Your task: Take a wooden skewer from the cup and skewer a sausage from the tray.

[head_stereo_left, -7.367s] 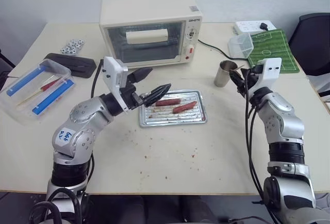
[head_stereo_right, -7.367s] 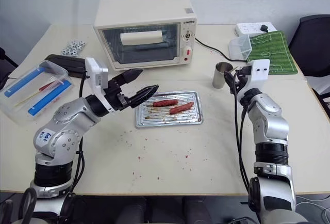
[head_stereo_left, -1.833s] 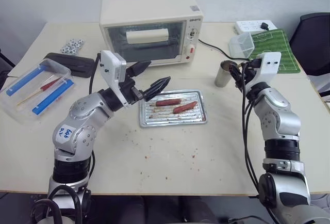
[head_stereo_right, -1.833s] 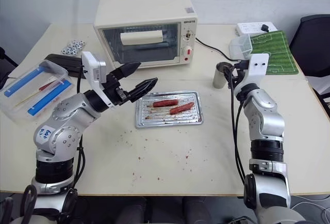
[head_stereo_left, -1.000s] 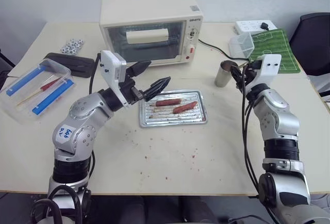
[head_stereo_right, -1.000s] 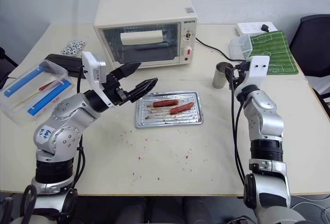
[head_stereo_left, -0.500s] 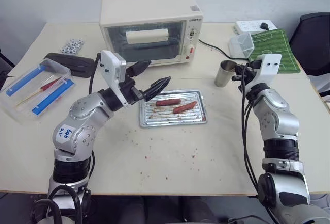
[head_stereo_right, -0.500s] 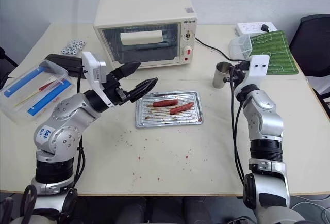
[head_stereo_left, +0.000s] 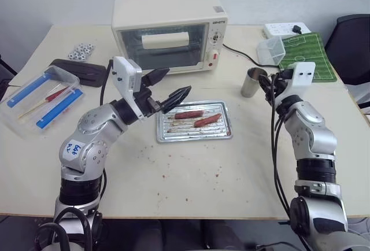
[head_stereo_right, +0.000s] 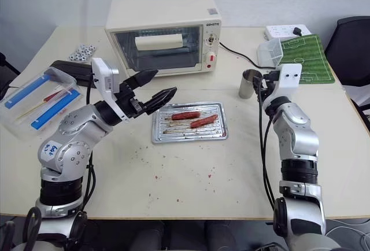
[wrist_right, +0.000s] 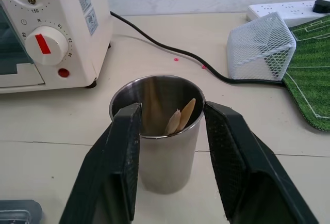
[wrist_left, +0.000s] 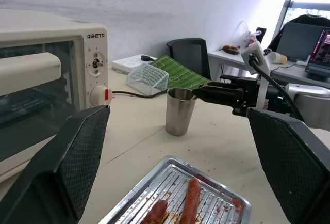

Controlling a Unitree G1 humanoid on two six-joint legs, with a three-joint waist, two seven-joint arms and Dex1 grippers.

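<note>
The steel cup point(wrist_right: 157, 131) stands right of the tray, with two pale wooden skewer tips point(wrist_right: 181, 115) leaning inside it. My right gripper point(wrist_right: 172, 106) is open at the cup's near side, both fingers on that side, holding nothing. On the ridged metal tray point(head_stereo_left: 193, 134) lie two sausages: a darker one point(head_stereo_left: 188, 114) and a lighter reddish-orange sausage point(head_stereo_left: 207, 120). My left gripper point(head_stereo_left: 178, 81) hangs open and empty above the table, just left of the tray. The left wrist view shows the cup point(wrist_left: 179, 111) with the right gripper point(wrist_left: 209, 93) beside it.
A cream toaster oven point(head_stereo_left: 167, 31) stands behind the tray, its cord running right. A clear tub point(head_stereo_left: 270, 50), a green pitch mat point(head_stereo_left: 306, 54) and a power strip point(head_stereo_left: 286, 29) sit behind the cup. A clear box with blue strips point(head_stereo_left: 40, 100) lies far left.
The right gripper's fingers have closed a little beside the cup. The left arm, the tray and the sausages have not moved.
</note>
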